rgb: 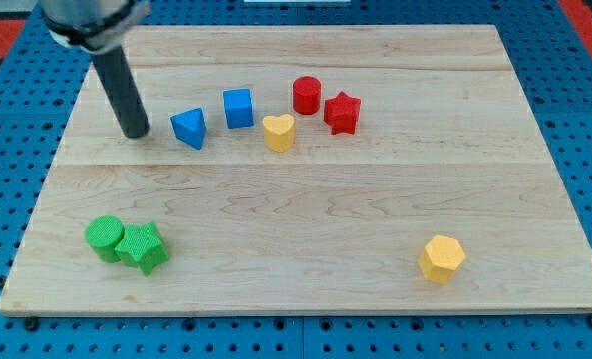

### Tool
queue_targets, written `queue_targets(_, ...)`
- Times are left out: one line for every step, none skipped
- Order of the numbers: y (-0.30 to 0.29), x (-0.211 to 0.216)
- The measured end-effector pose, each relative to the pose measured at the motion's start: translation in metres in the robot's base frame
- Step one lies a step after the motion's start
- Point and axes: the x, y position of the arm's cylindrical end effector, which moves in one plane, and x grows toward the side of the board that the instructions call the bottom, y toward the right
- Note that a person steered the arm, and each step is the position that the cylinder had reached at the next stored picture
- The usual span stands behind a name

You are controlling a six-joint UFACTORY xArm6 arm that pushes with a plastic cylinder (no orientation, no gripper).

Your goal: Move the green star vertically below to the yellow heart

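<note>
The green star lies near the board's lower left, touching a green cylinder on its left. The yellow heart sits in the upper middle, well up and to the right of the star. My tip rests on the board at the upper left, just left of the blue triangle and far above the green star. It touches no block.
A blue cube sits left of and above the heart. A red cylinder and a red star lie to the heart's right. A yellow hexagon lies at the lower right. The wooden board rests on a blue pegboard.
</note>
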Motion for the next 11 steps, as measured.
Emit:
queue_targets(0.047, -0.004)
queue_targets(0.076, 0.037)
queue_targets(0.08, 0.04)
queue_targets(0.082, 0.041)
queue_targets(0.077, 0.048)
queue_targets(0.055, 0.048)
queue_targets(-0.058, 0.078)
queue_targets(-0.099, 0.096)
queue_targets(-0.086, 0.173)
queue_targets(0.018, 0.194)
queue_targets(0.102, 0.174)
